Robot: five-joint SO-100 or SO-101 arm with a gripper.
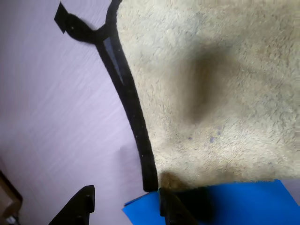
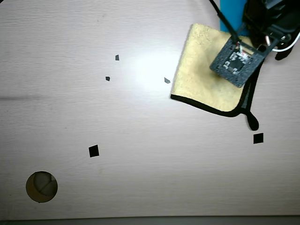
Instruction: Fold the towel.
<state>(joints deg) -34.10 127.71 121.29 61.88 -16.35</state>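
In the wrist view the black two-finger claw (image 1: 125, 206) sits nearest, at the bottom edge, its fingers spread with a clear gap and nothing between them. One fingertip (image 1: 83, 202) hangs over bare counter; the other (image 1: 169, 206) lies over the corner of the flat bright blue sheet (image 1: 225, 204), just below the towel's lower edge.

Beyond it lies the pale yellow terry cloth towel with thin black edging (image 1: 211, 84), filling the right and upper part of that view. Its black-trimmed edge (image 1: 133, 117) runs up from beside the claw to the small black loop (image 1: 77, 26) at the far corner, near a small black square mark (image 1: 60, 18).

From overhead, the towel (image 2: 199, 79) lies flat at the upper right of the pale wood-grain counter (image 2: 117, 178), with the arm's dark wrist block (image 2: 236, 61) over its right part; the claw itself is hidden there. The loop (image 2: 252, 121) trails off the lower right corner. The blue sheet (image 2: 232, 11) shows at the top edge. Left and below the towel the counter is wide open, carrying only small black marks (image 2: 93, 151) and a round hole (image 2: 41, 186) near the lower left.
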